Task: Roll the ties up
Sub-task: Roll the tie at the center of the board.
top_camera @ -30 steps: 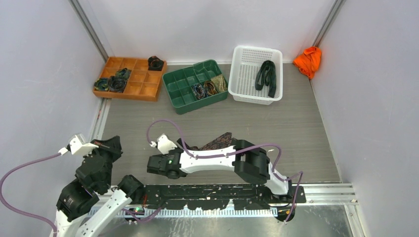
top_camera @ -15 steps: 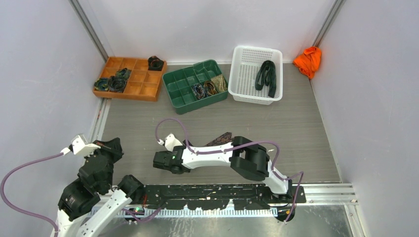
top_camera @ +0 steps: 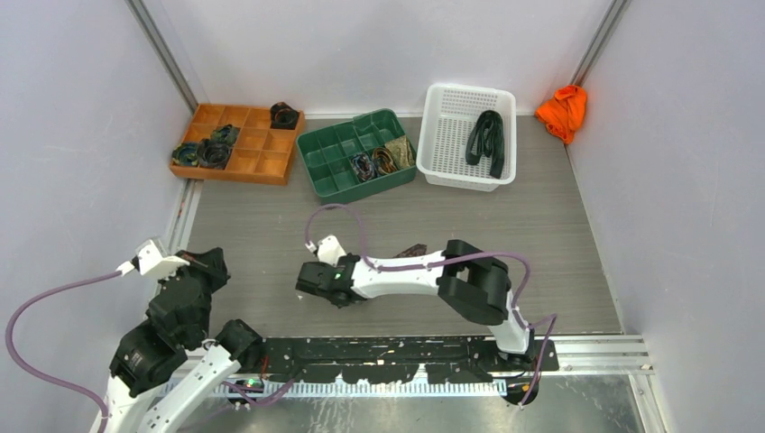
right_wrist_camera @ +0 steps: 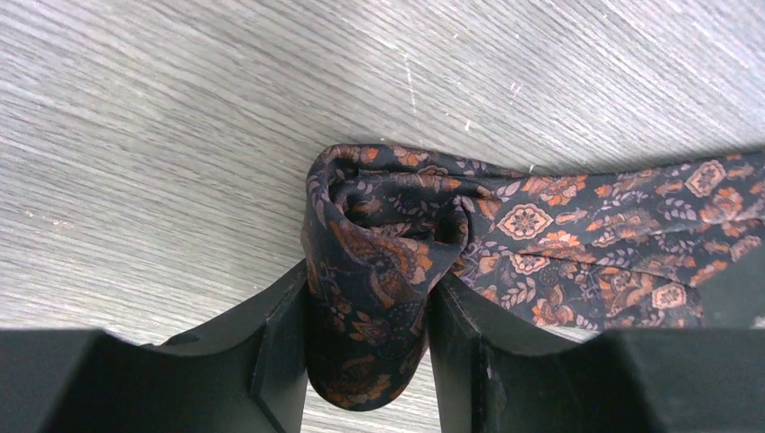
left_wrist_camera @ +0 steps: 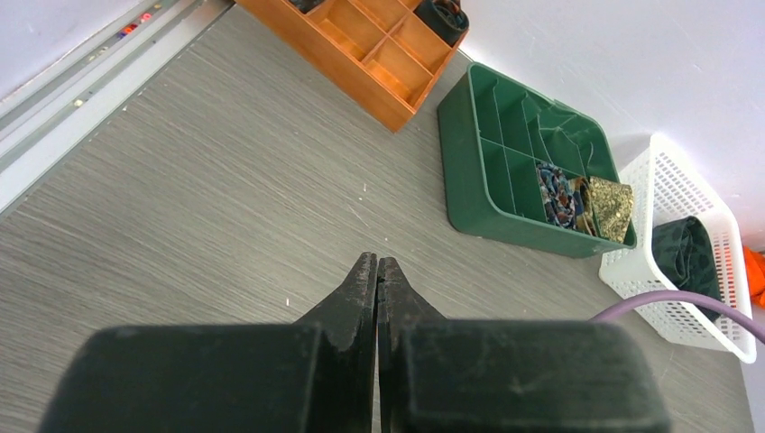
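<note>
Right gripper (right_wrist_camera: 368, 307) is pinching the rolled end of the patterned tie (right_wrist_camera: 541, 225) at table (top_camera: 541, 234) centre, loose tail trailing toward 2 o'clock. Left gripper (left_wrist_camera: 377, 271) is hovering at 8 o'clock, fingers pressed together, empty.

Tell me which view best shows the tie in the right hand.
The right wrist view: the tie fills it, its rolled end clamped in the right hand. The top view shows only a sliver beside the arm; the left wrist view, nothing.
</note>
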Controlling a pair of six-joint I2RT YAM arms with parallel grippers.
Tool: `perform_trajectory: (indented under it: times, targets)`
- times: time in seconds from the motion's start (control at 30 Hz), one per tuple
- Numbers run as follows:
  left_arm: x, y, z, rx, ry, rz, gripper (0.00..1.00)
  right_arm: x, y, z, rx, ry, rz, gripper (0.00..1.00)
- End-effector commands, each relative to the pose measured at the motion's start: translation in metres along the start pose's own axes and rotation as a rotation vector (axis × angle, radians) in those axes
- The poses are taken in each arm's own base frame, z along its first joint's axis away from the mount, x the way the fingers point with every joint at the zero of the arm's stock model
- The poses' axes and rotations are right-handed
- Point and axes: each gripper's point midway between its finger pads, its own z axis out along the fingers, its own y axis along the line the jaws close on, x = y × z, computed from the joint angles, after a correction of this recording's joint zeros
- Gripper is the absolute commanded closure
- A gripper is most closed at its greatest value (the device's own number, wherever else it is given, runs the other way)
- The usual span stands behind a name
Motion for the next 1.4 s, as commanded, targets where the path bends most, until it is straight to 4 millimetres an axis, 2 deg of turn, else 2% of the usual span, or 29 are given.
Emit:
perform_trajectory:
  times: [0.0,0.23,0.33,0.57,0.77,0.87,1.03,1.1,1.17,1.2,1.37]
  targets:
    - [-0.006,-0.02,0.004,0.047,-0.005,-0.011,1.0,-0.002,-0.004,0.014,-0.137,0.017,0.123,0.51]
    - [-0.002,-0.045,0.009,0.101,0.035,-0.013,1.0,-0.025,0.002,0.002,-0.466,-0.076,0.27,0.52]
    - [-0.001,-0.054,0.012,0.111,0.047,-0.009,1.0,-0.032,0.014,-0.011,-0.621,-0.108,0.294,0.53]
    - [0.0,-0.075,0.016,0.156,0.072,-0.015,1.0,-0.036,0.053,-0.042,-0.999,-0.111,0.367,0.53]
    - [0.015,-0.097,0.025,0.193,0.125,0.001,1.0,-0.031,0.064,-0.042,-1.19,-0.093,0.489,0.53]
    - [0.029,-0.105,0.032,0.204,0.158,0.018,1.0,-0.028,0.06,-0.036,-1.251,-0.087,0.571,0.53]
    - [0.058,-0.112,0.043,0.21,0.226,0.047,1.0,-0.016,0.042,-0.016,-1.223,-0.042,0.673,0.53]
    - [0.065,-0.112,0.046,0.208,0.24,0.055,1.0,-0.015,0.038,-0.018,-1.206,-0.045,0.67,0.51]
    - [0.07,-0.111,0.047,0.205,0.247,0.06,1.0,-0.013,0.034,-0.021,-1.172,-0.035,0.655,0.32]
    - [0.072,-0.11,0.048,0.204,0.249,0.062,1.0,-0.014,0.031,-0.023,-1.159,-0.036,0.644,0.26]
    - [0.079,-0.106,0.049,0.196,0.254,0.072,1.0,-0.015,0.017,-0.028,-1.057,-0.047,0.597,0.18]
